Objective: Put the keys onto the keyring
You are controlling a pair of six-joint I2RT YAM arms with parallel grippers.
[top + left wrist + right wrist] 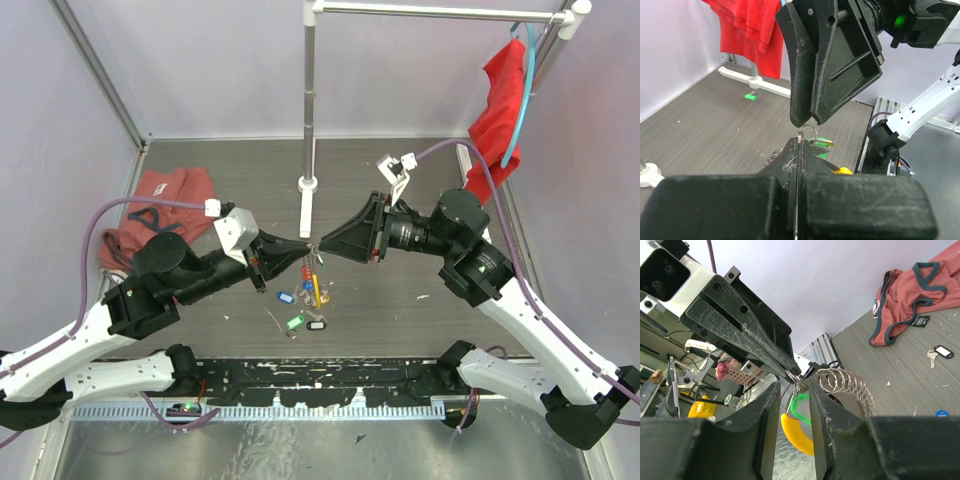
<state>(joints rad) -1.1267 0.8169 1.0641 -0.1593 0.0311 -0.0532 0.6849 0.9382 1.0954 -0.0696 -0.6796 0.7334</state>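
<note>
Keys [296,321] on grey, seemingly wood-grain table [400,180] between pale walls [200,60]

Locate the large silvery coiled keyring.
Right wrist view: the silvery coiled keyring hangs mid-table where the left gripper and the right gripper meet, above loose keys.

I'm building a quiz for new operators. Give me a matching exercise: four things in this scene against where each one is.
1 bright red shirt
2 dull red shirt
3 blue-tagged key
4 small metal ring

A loose on the table between the arms
B pinched in the left gripper
C hanging from the rack
D crumpled at the table's left edge

Pairs: 1-C, 2-D, 3-A, 4-B
</note>
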